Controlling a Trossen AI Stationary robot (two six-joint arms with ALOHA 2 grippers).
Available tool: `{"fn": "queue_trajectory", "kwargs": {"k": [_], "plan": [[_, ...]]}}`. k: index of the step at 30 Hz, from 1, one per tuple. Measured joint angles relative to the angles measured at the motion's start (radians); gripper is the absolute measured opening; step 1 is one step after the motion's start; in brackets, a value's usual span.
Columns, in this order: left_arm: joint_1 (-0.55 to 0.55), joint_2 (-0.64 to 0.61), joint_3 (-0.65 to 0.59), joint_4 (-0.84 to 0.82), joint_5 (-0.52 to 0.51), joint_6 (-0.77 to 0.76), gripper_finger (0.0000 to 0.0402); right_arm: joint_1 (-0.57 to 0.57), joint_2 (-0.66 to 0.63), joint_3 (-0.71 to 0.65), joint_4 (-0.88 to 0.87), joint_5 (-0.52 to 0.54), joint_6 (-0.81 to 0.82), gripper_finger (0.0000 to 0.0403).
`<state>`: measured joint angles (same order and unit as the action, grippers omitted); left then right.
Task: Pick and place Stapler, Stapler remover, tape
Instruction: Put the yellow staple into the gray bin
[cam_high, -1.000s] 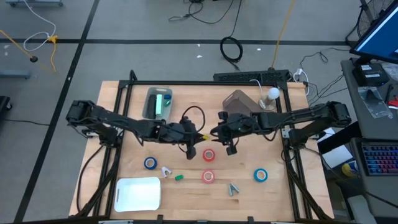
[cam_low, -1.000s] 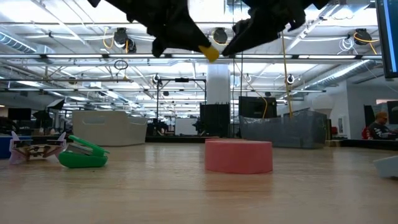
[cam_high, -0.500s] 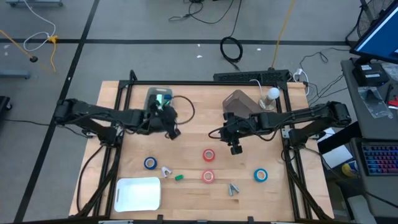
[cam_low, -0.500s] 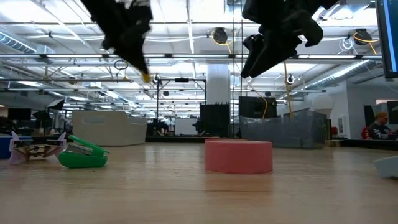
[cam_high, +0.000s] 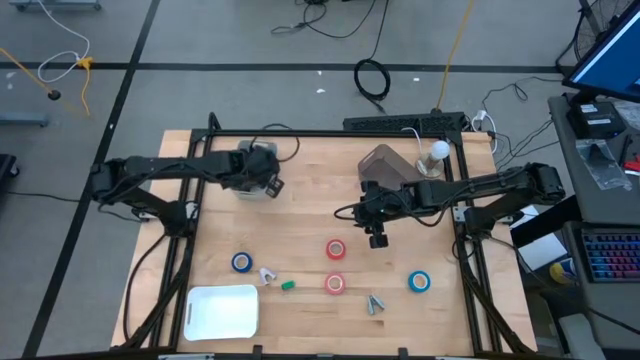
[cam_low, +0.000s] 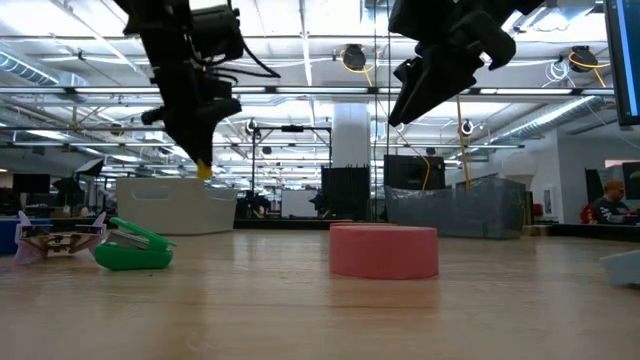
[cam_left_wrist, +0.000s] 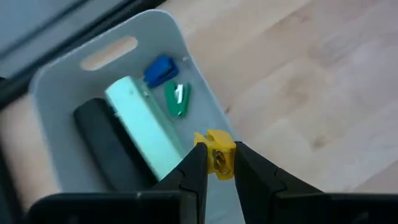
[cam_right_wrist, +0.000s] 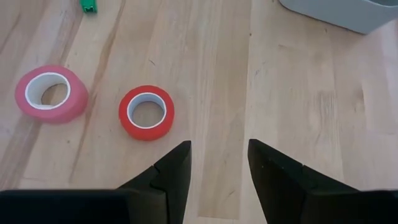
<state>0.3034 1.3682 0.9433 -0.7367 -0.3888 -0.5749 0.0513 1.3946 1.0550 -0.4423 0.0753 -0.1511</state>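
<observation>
My left gripper (cam_left_wrist: 219, 163) hangs over the grey bin (cam_high: 246, 160) at the table's far left, shut on a small yellow piece (cam_left_wrist: 216, 144), perhaps a staple remover. In the bin (cam_left_wrist: 62, 93) lie a mint stapler (cam_left_wrist: 146, 127), a black one (cam_left_wrist: 102, 140), and a blue (cam_left_wrist: 160, 70) and a green remover (cam_left_wrist: 178, 98). My right gripper (cam_right_wrist: 217, 155) is open, high over mid-table (cam_high: 378, 238). Two red tape rolls (cam_high: 335, 249) (cam_high: 335, 284) and two blue ones (cam_high: 241, 262) (cam_high: 418, 282) lie flat on the table. My left gripper pinches the small yellow piece (cam_low: 204, 171) between its two fingertips, coming from above and pointing down. The piece sticks out past the fingertips (cam_left_wrist: 196, 163). It is lifted clear, above the bin's right wall.
A white remover (cam_high: 267, 274), a green one (cam_high: 288, 285) and a metal one (cam_high: 375, 303) lie toward the near edge. A white tray (cam_high: 222, 312) sits at the near left corner. A brown object (cam_high: 385, 165) and a white bulb (cam_high: 438, 152) stand at the far right.
My left gripper has swung from mid-table toward the far left edge, carrying the yellow piece, and now hangs lower over the grey bin. My right gripper has shifted slightly to the right and then held still.
</observation>
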Motion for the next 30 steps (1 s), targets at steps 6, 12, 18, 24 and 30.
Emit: {"fn": "queue_trajectory", "kwargs": {"k": [6,12,18,24,30], "plan": [[0.055,0.001,-0.025,0.006,0.059,-0.007,0.0067,0.0,0.0,0.0,0.001,0.0,0.009,0.0151],[0.058,0.015,-0.076,0.086,0.097,-0.013,0.0067,0.001,0.0,0.0,0.004,-0.001,0.009,0.0151],[0.068,0.038,-0.093,0.119,0.073,-0.016,0.0067,0.001,0.0,0.0,0.004,-0.001,0.02,0.0151],[0.08,0.07,-0.092,0.165,0.075,-0.015,0.0067,0.001,0.0,0.0,0.008,-0.001,0.02,0.0151],[0.08,0.129,-0.092,0.173,0.1,-0.014,0.0067,0.001,0.0,0.0,0.008,-0.001,0.035,0.0151]]}}
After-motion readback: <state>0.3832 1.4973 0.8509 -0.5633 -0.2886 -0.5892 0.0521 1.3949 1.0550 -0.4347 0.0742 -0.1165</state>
